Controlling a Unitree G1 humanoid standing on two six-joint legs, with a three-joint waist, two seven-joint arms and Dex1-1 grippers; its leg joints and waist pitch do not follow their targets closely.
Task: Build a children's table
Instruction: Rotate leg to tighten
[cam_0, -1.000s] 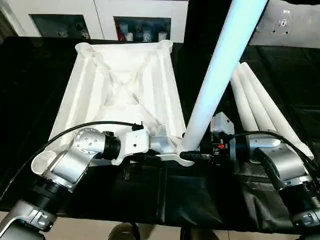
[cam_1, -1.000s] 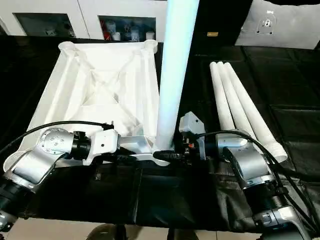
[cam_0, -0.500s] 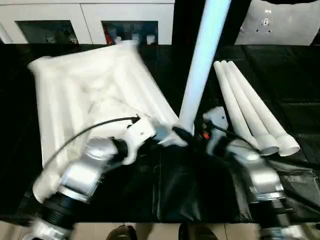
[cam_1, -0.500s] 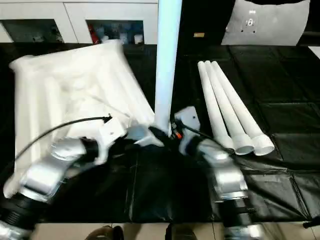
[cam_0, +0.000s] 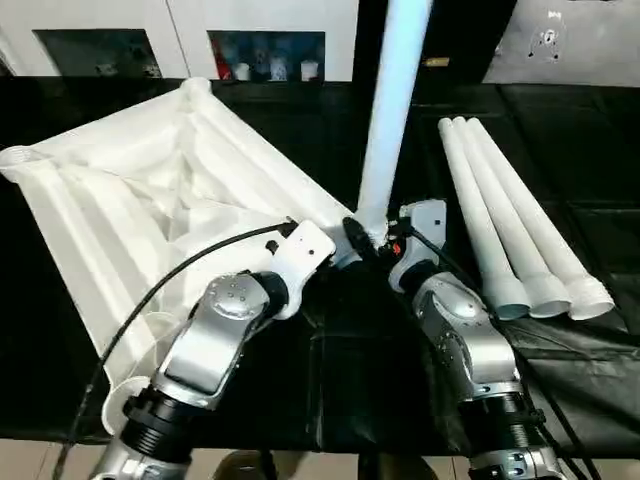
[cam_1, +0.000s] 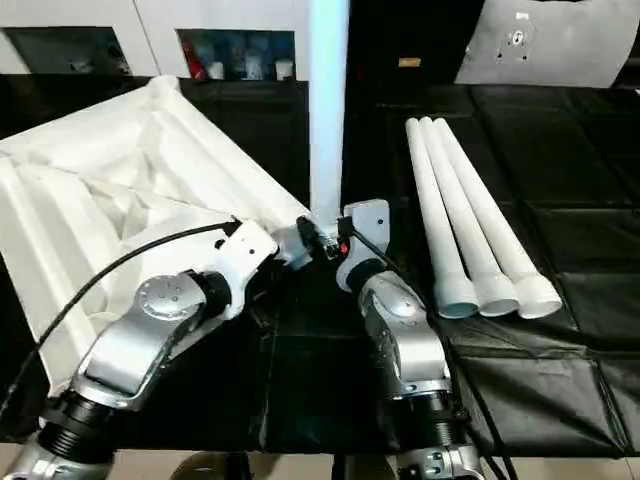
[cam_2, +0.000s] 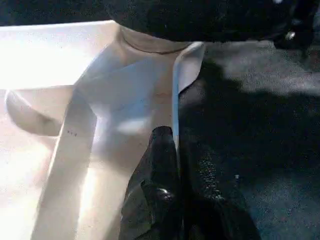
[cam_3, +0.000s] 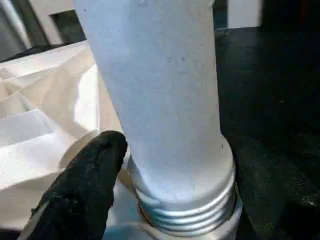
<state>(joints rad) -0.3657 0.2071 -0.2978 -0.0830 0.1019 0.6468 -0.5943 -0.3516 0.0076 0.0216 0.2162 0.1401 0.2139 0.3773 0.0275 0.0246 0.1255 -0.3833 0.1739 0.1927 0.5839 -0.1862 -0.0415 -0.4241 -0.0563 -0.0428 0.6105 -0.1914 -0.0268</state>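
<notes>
My right gripper (cam_3: 165, 200) is clamped on the upright leg (cam_0: 392, 120) just above its threaded end, which sits in the corner socket (cam_3: 220, 231). My left gripper (cam_2: 175, 165) is pinched shut on the tabletop's rim (cam_2: 176, 100) right beside that socket, steadying the upturned, ribbed tabletop (cam_0: 150, 200) on the black counter (cam_0: 560, 400). This looks like leg one going in; next I'd judge it needs twisting down until the threads vanish. Three spare legs (cam_0: 510, 230) lie together beyond the socket, off the tabletop.
</notes>
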